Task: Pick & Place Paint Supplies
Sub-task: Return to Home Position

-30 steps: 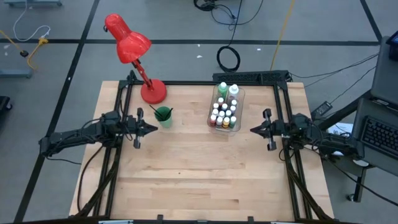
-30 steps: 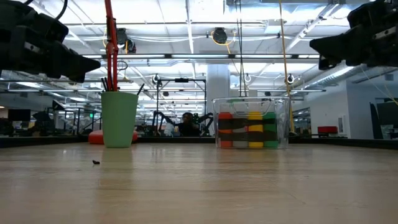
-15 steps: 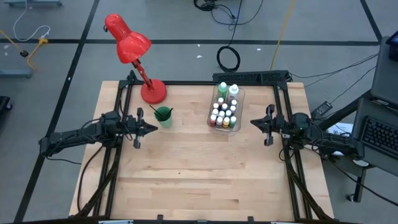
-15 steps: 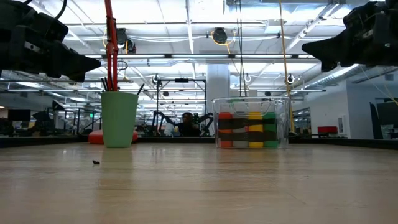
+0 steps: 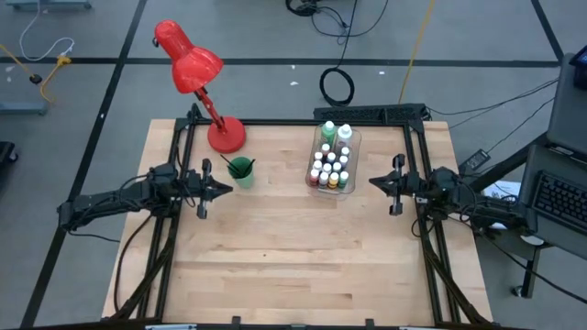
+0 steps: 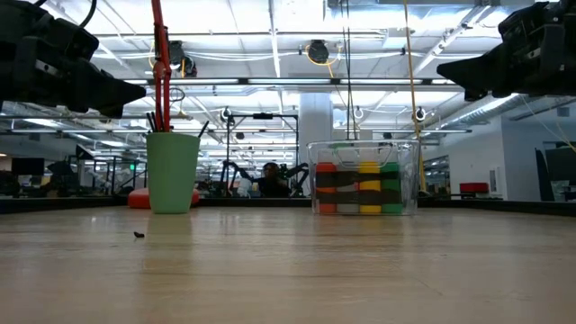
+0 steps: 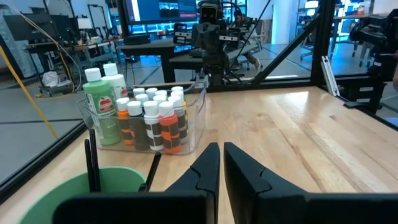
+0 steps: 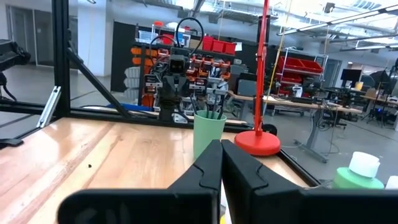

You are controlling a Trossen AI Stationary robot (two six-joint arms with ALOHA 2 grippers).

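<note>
- Small paint bottles [image 5: 328, 170], white-capped with orange, yellow and green bodies, stand packed in rows inside the clear bin [image 6: 364, 151], right of centre toward the far edge of the tabletop [image 5: 293, 247]
- A larger green bottle [image 7: 99, 115] and a larger white bottle [image 7: 114, 76] stand at the bin's far end
- Thin dark paintbrushes [image 7: 91, 163] lean in the green cup [image 6: 173, 171], near the red lamp [image 5: 188, 60]
- Left jaws hang above the tabletop beside the cup, pressed together bar a thin slit, holding nothing
- Right jaws hang just right of the bin, pressed together, also empty
- The small bottles are likely light, stiff, smooth and easily tipped, so best pinched round the body under the cap
- Brushes are likely light and prone to roll, so pinch mid-handle
- Every supply in view sits in the bin or cup, so the sorting looks finished
</note>
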